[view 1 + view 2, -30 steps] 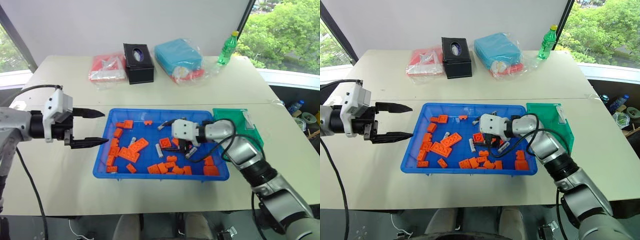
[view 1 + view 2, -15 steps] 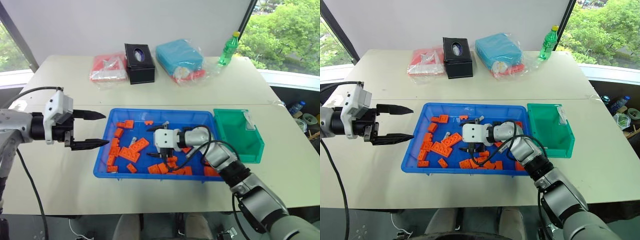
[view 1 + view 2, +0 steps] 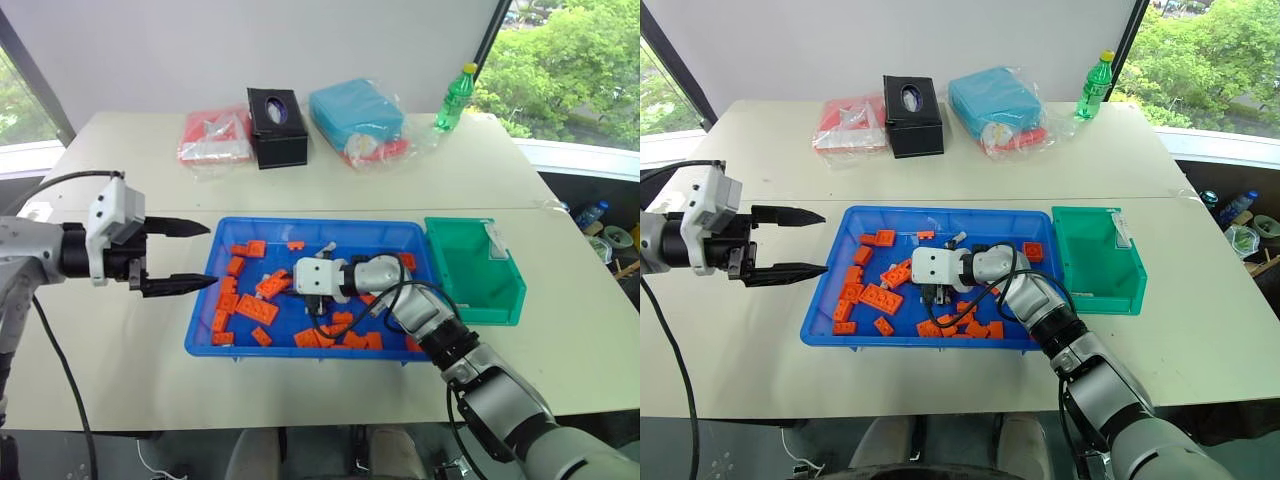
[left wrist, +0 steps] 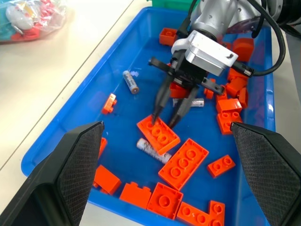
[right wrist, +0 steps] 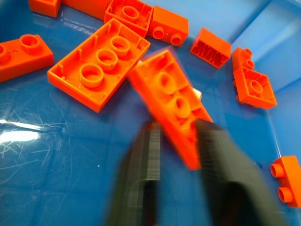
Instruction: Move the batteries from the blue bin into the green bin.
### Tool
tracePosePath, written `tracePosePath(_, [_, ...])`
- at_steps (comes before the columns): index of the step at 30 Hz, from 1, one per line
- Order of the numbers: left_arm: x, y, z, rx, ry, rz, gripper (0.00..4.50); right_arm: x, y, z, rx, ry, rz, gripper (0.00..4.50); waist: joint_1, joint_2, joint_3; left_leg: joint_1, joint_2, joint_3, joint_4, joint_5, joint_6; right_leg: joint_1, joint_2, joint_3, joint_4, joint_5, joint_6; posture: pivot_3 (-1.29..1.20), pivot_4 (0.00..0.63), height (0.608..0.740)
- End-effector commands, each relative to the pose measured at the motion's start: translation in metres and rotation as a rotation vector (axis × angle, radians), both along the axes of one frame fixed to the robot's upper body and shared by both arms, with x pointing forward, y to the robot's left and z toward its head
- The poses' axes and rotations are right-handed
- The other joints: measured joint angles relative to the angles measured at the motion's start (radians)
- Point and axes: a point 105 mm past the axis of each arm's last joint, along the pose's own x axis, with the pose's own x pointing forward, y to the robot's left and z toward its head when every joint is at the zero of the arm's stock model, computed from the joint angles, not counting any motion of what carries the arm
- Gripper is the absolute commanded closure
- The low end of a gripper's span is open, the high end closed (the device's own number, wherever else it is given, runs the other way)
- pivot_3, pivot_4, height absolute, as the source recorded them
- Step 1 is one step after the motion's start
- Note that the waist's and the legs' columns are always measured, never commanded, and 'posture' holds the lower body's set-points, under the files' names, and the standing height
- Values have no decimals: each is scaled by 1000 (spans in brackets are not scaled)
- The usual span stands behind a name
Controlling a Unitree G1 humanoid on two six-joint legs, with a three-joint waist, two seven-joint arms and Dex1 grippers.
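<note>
Beside the blue bin (image 3: 200, 335), left jaws gape empty; right jaws apparently pinch an orange brick (image 4: 158, 133); no writing legible.

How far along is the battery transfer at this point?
Done: nothing yet, since no battery shows in the green bin. In hand: the right gripper is shut on an orange brick in the blue bin, not on a battery. Left: at least three batteries lie among the bricks, all yet to be moved. The left gripper is open, beside the blue bin.
</note>
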Motion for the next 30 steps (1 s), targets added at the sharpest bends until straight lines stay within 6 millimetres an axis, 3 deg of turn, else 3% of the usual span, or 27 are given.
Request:
tracePosePath(1, [1, 3, 10, -7, -50, 5, 0, 6, 0, 26, 69, -42, -14, 4300, -1, 0, 0, 0, 0, 0, 0, 0, 0, 0, 0, 0, 1, 0, 0, 0, 150, 733])
tracePosePath(8, [4, 4, 10, -11, -62, 7, 0, 36, -3, 59, 191, -38, -155, 4300, -9, -1, 0, 1, 0, 0, 0, 1, -2, 0, 0, 1, 7, 0, 0, 0, 150, 733])
tracePosePath(14, [8, 2, 11, -21, -74, 4, 0, 53, 3, 50, 177, 14, -237, 4300, -15, -1, 0, 3, 0, -2, -1, 1, -2, 0, 0, 1, 7, 0, 0, 0, 150, 733])
tracePosePath(21, [11, 4, 12, -19, -78, 5, 0, 54, 4, 49, 162, 26, -242, 863, -16, -2, 0, 3, -1, -2, -1, 1, -2, 1, 1, 2, 8, 0, 0, 0, 150, 733])
tracePosePath(27, [9, 4, 9, -20, -74, 6, 0, 41, 5, 71, 244, 153, -201, 863, -16, -2, 0, 3, -1, -2, -1, 1, -2, 1, 1, 2, 8, 0, 0, 0, 150, 733])
tracePosePath(30, [9, 4, 9, -19, -70, 6, 0, 22, 13, 77, 165, 171, -28, 863, -16, -2, 0, 3, -1, -3, -1, 1, -2, 2, 1, 2, 8, 0, 0, 0, 150, 733])
